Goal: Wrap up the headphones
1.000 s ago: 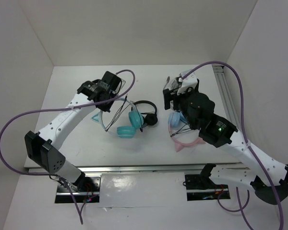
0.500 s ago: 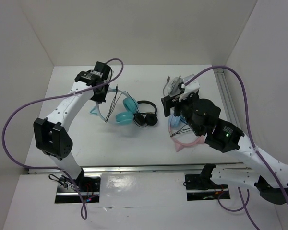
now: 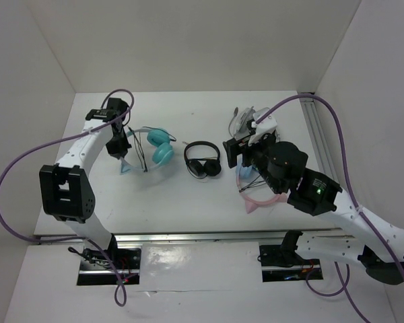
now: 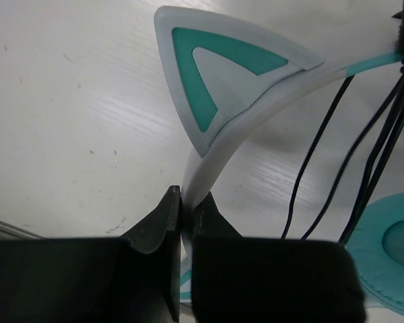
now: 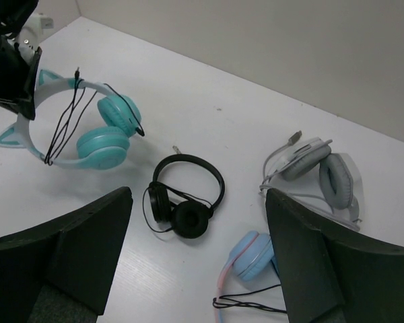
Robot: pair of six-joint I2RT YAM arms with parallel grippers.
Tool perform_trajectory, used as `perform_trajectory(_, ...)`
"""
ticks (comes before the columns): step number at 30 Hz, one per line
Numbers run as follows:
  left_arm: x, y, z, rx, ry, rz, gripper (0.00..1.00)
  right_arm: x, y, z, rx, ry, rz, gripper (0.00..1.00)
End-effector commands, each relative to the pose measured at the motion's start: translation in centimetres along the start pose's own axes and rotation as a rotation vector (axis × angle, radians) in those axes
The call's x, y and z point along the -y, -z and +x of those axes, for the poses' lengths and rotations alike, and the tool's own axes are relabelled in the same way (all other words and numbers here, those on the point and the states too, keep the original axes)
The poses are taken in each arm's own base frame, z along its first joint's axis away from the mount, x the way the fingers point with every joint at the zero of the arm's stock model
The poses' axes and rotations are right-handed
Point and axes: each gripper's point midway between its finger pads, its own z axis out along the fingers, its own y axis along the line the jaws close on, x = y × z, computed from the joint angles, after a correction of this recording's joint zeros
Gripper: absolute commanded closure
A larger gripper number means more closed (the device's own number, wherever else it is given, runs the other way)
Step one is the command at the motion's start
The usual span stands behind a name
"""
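the wrap looks part done, as i judge it. the teal headphones (image 3: 153, 147) are held up above the far left part of the bench (image 3: 188, 202), and the thin black cable (image 5: 66, 120) runs in several loose strands across the gap between the white headband (image 4: 219, 151) and the ear cups (image 5: 102, 142). the strands are slack rather than snug, and the plug end (image 5: 77, 70) sticks up free above the band. so the turns seem laid on, but tightening them and tucking the end look left to do.

the left arm reaches up the left side of the bench, its wrist turned down over the band. the left fingers (image 4: 155, 229) are pressed together on the headband, pinching it just below one cat ear (image 4: 215, 81); the wrist view shows no gap beyond the band itself. one ear cup sits close by at the right of that view, with cable strands passing between.

the right arm stretches from the near right toward the middle, its wrist above the pink-banded pair (image 3: 259, 196) and near the grey headset (image 5: 313, 165) at the far right. the right fingers (image 5: 87, 249) are spread wide and hold nothing. a small black pair (image 3: 203, 160) lies between the two arms, well apart from the teal pair.
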Motion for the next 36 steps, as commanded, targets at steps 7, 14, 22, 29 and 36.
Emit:
perform_trajectory(7,-1.0,3.0,0.2,0.128,0.503,0.090,1.00,-0.7,0.4,-0.7,0.005,-0.032,-0.031,0.13)
perform_trajectory(14,-1.2,1.5,1.8,0.109,0.803,0.133,1.00,-0.6,1.0,-0.9,0.012,-0.071,-0.042,0.02)
perform_trajectory(22,0.4,-2.4,2.1,0.027,0.912,0.152,1.00,-0.7,1.3,-1.3,0.011,-0.103,-0.051,0.00)
perform_trajectory(29,2.0,-4.7,2.2,-0.003,0.925,0.124,1.00,-1.0,1.4,-1.1,0.004,-0.097,-0.058,0.00)
perform_trajectory(36,2.6,-6.5,3.3,-0.014,0.907,0.063,1.00,-1.3,1.3,-0.3,-0.014,-0.087,-0.072,0.00)
